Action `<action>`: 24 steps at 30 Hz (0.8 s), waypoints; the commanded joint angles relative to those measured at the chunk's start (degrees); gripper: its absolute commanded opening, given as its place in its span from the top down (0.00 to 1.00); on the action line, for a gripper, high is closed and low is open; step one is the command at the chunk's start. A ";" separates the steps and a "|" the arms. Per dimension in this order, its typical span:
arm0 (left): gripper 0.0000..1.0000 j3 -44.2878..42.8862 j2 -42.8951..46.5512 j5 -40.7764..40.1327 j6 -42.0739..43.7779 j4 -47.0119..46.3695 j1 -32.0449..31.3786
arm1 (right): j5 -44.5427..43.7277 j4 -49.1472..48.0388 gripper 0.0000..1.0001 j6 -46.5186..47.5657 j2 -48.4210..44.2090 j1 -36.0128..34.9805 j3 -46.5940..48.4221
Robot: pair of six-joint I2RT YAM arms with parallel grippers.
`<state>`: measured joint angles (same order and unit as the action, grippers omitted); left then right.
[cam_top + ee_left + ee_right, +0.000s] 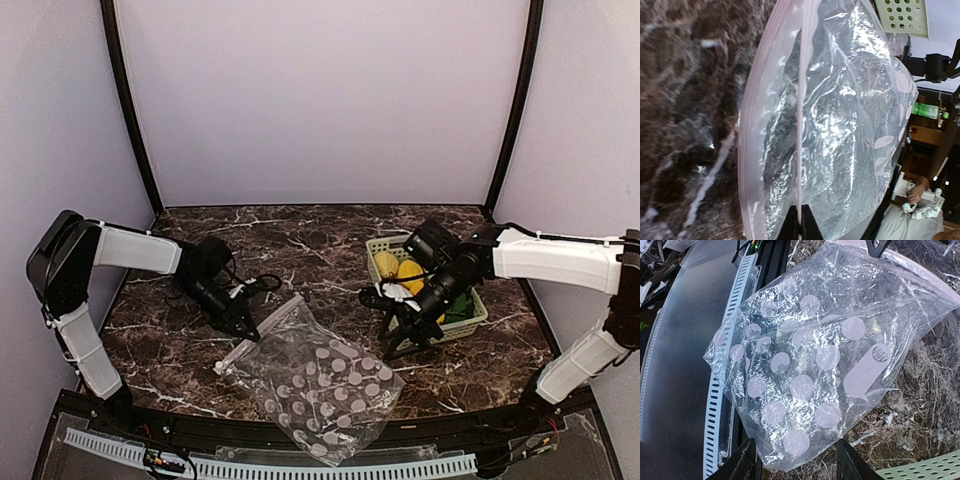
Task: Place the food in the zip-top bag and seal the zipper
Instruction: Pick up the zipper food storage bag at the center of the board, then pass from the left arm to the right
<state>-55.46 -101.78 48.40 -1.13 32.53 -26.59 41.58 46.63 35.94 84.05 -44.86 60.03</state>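
We are just starting: left jaws are pinching the bag (325,385) by its zipper (799,100), lower centre; right jaws are hovering wide, empty; food (400,272) is sitting in the basket (478,318), centre right.

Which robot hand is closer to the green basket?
Right. The right gripper hangs open just in front of the basket. The left gripper is farther off, pinching the edge of the bag.
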 commanded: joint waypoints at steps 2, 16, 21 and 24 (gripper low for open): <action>0.99 -8.97 8.61 -18.08 -1.03 6.96 0.19 | -3.12 -0.41 0.48 -0.65 -3.01 1.05 -0.13; 0.99 -46.83 12.61 -48.82 5.63 38.17 -11.88 | 0.26 -2.44 0.48 -6.05 -5.27 7.48 6.59; 0.96 -43.09 6.90 -47.22 5.98 35.08 -23.23 | 2.33 -2.25 0.47 -7.00 -4.80 8.53 6.85; 0.97 -41.40 4.34 -46.98 3.61 29.74 -27.92 | 2.54 -2.17 0.47 -7.19 -5.17 9.44 6.33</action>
<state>-99.90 -93.73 2.17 3.44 63.79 -50.37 42.44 45.17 29.98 79.02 -36.75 65.67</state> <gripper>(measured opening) 0.036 0.526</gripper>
